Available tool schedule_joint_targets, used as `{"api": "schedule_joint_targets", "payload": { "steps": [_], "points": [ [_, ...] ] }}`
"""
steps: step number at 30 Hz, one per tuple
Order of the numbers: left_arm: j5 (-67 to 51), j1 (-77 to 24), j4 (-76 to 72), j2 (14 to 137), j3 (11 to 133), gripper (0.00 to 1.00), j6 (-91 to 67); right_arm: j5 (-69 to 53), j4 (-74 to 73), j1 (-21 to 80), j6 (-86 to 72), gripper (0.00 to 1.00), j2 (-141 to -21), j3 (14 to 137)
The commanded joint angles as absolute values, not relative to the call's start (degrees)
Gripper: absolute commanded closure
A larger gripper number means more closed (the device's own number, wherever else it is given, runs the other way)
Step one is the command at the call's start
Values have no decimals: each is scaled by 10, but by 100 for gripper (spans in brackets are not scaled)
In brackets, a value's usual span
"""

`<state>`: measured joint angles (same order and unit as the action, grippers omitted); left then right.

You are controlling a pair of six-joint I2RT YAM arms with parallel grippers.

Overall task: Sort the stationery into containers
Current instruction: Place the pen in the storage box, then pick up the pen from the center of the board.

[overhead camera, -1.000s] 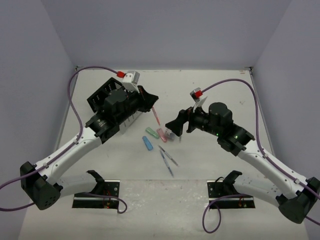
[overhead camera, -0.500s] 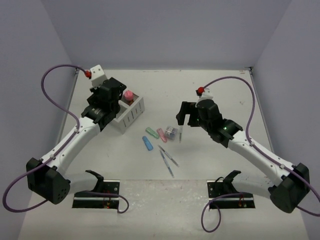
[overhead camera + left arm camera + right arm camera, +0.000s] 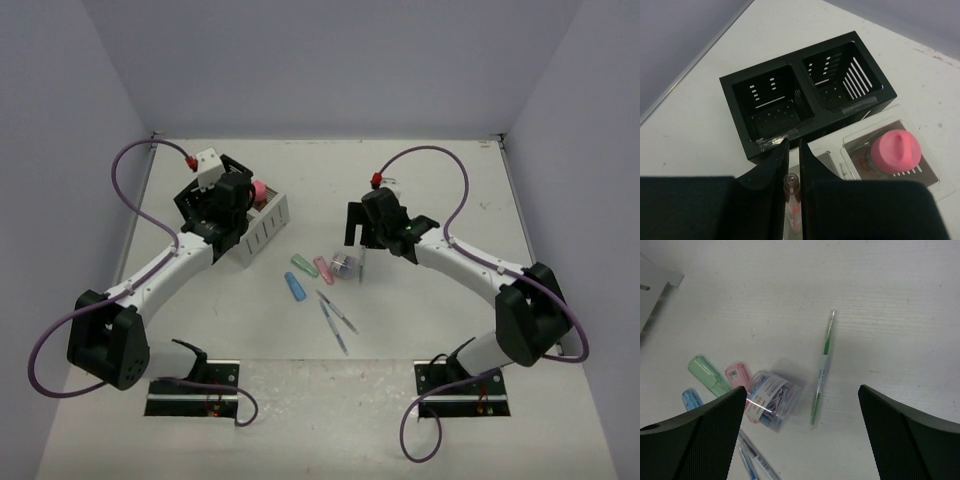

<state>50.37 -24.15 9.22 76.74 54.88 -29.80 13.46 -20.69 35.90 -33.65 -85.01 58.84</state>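
Observation:
My left gripper (image 3: 790, 142) is shut on the orange pen (image 3: 791, 197) and holds it upright over the near-left compartment of the white container (image 3: 832, 162). The pink-capped bottle (image 3: 896, 150) stands in its other compartment. The black container (image 3: 805, 100) lies just beyond, both compartments empty. In the top view, my left gripper (image 3: 228, 205) is over both containers. My right gripper (image 3: 802, 390) is open and empty, above a green-grey pen (image 3: 822, 365) and the clear-purple piece (image 3: 772, 400). In the top view it (image 3: 358, 232) hovers behind them.
On the table lie a green stick (image 3: 304, 265), a pink stick (image 3: 323, 268), a blue stick (image 3: 295, 287) and two thin grey pens (image 3: 336, 312). The white container's corner (image 3: 655, 285) shows at the right wrist view's upper left. Side walls enclose the table.
My left gripper swung back from the table's middle to over the containers, carrying the orange pen. My right gripper came down lower near the clear-purple piece, and the green-grey pen lies exposed.

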Motion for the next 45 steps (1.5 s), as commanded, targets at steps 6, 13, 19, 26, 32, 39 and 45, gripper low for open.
{"api": "schedule_joint_targets", "payload": {
  "steps": [6, 13, 19, 26, 32, 39, 45],
  "points": [
    [464, -240, 121, 724, 564, 0, -344, 194, -239, 342, -380, 38, -951, 650],
    [350, -241, 163, 621, 580, 0, -338, 167, -254, 342, -396, 53, -1013, 662],
    [282, -241, 203, 572, 612, 0, -314, 142, -234, 349, -416, 65, -1036, 620],
    [214, -241, 213, 559, 630, 0, -296, 155, -238, 349, -417, 98, -1041, 603],
    [95, -241, 183, 570, 634, 0, -286, 167, -237, 351, -405, 100, -978, 581],
    [-226, -288, -12, 657, 608, 0, -348, 139, -157, 399, -268, 100, -696, 526],
    [-330, -354, -129, 710, 617, 1, -374, -127, -10, 403, -186, 100, -511, 444]
  ]
}}
